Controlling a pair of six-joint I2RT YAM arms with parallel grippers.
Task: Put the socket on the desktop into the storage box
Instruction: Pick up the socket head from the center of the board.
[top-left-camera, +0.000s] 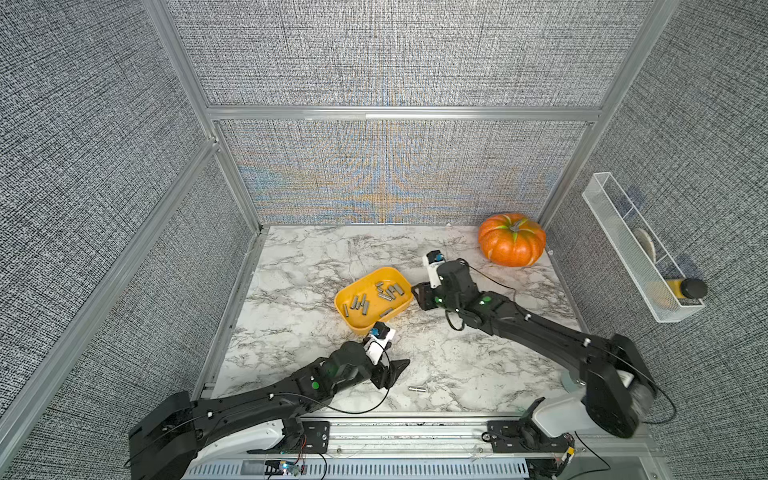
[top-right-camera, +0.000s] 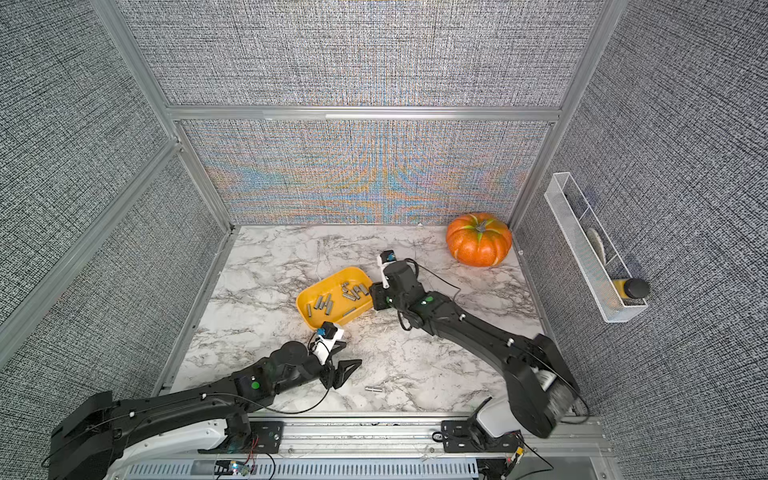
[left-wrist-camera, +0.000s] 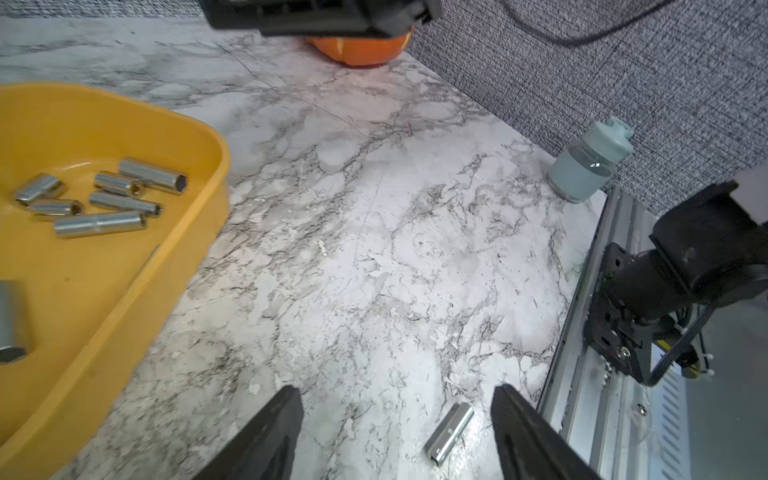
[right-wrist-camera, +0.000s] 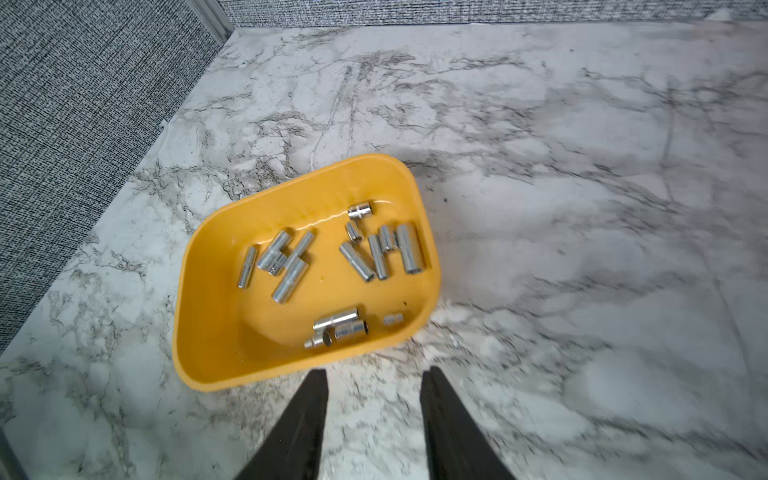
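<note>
One socket (top-left-camera: 417, 389) loose on the table (top-left-camera: 478, 353), near the front rail (top-left-camera: 415, 432)

It lies flat, well apart from the storage box (top-left-camera: 365, 280), bare marble between them. My left claw (left-wrist-camera: 397, 388) is spread and empty; its wrist view shows the socket between the fingers (left-wrist-camera: 274, 432), touching neither. My right claw (right-wrist-camera: 375, 371) is spread too, empty, tips just outside the box rim; other sockets (right-wrist-camera: 376, 257) lie inside. The pumpkin (top-left-camera: 512, 240) sits in the far corner. Any stamping on the sockets is too small for me to read.
</note>
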